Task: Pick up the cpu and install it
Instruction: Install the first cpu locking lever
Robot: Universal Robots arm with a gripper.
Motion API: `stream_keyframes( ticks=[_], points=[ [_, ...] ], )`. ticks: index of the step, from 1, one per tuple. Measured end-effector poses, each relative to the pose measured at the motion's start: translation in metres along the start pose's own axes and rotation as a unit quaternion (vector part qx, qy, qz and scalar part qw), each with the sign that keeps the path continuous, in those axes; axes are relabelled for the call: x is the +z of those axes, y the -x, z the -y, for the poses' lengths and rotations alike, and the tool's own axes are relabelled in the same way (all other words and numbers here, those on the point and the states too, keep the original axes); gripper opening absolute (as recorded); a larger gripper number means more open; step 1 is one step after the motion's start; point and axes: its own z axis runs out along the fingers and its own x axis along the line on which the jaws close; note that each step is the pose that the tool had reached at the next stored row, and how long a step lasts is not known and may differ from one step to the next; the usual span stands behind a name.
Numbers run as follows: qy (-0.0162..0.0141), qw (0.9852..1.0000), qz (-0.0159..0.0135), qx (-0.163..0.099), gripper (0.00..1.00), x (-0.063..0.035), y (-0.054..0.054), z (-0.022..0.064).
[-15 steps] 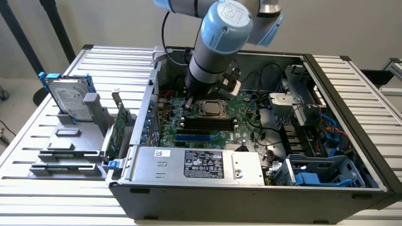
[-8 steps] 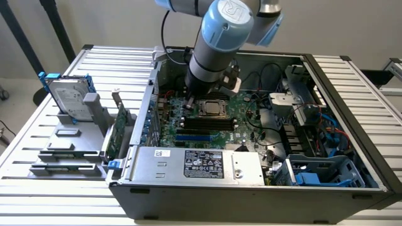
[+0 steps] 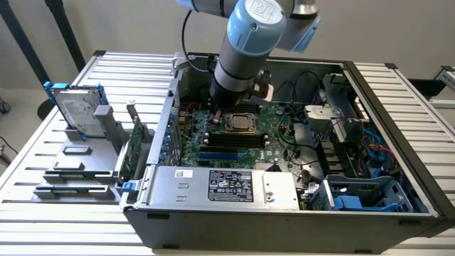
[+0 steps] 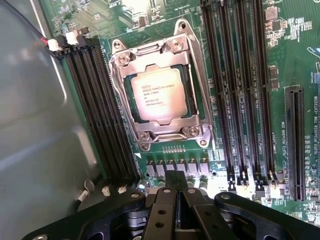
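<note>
The cpu is a flat square chip with a dull silver top and printed text. It lies flat inside the metal socket frame on the green motherboard. In the exterior view the cpu sits in the middle of the board inside the open computer case. My gripper hovers over the board just beside the socket, its black fingers pressed together with nothing between them. The arm reaches down into the case from above and covers part of the board.
Black memory slots run along both sides of the socket, and the grey case wall stands close by. A power supply takes up the case's front left. Outside, at the exterior view's left, stand a hard drive in blue brackets and a green expansion card.
</note>
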Motion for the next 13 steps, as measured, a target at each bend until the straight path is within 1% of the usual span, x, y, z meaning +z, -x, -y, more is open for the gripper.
stream_keyframes(
  ticks=[4,5,7,13],
  points=[
    [0.0008,0.9998,0.0032,-0.019,0.11,-0.0012,-0.0005,0.0004],
    [0.0007,0.9997,0.0037,-0.023,0.11,-0.0013,-0.0005,0.0004],
    [-0.0003,0.9996,0.0049,-0.029,0.11,-0.0012,-0.0005,0.0004],
    [0.0009,0.9995,0.0048,-0.030,0.11,-0.0013,-0.0006,0.0004]
  ],
)
